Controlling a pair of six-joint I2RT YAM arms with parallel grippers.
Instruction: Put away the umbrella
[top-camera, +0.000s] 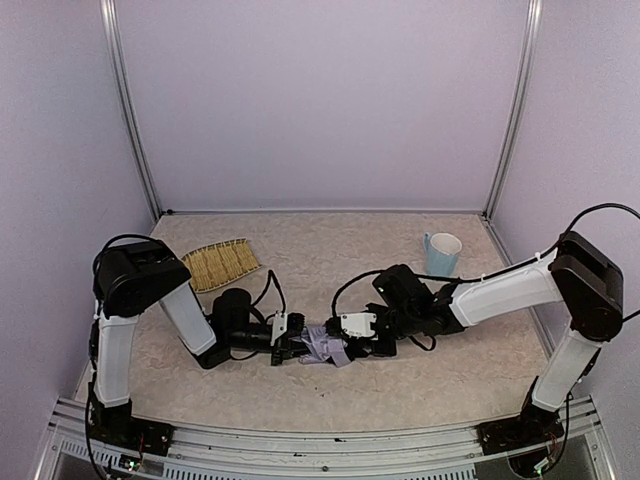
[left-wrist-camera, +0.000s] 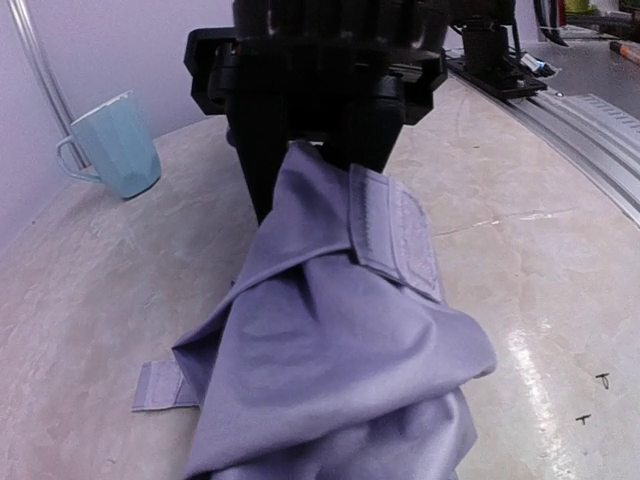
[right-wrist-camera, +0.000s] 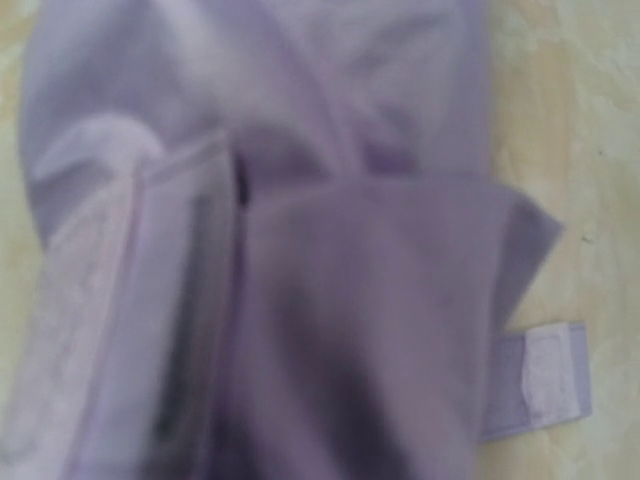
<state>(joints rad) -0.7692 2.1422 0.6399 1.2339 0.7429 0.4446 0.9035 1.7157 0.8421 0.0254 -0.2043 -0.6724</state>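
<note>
The umbrella (top-camera: 325, 347) lies folded on the table between the two grippers, its lavender-grey fabric bunched. In the left wrist view the umbrella (left-wrist-camera: 330, 350) fills the lower frame and hides my left fingers, with a fabric strap (left-wrist-camera: 160, 385) sticking out on the table. My left gripper (top-camera: 298, 350) is at its left end. My right gripper (top-camera: 352, 345) is at the right end; seen from the left wrist, the right gripper (left-wrist-camera: 315, 165) has its black jaws closed round the far fabric. The right wrist view is blurred fabric of the umbrella (right-wrist-camera: 350, 300) and the strap (right-wrist-camera: 540, 380).
A light blue mug (top-camera: 441, 253) stands upright at the back right, and the mug (left-wrist-camera: 110, 145) shows beyond the fabric. A woven straw tray (top-camera: 222, 264) lies at the back left. Metal rails (left-wrist-camera: 580, 110) run along the table's near edge.
</note>
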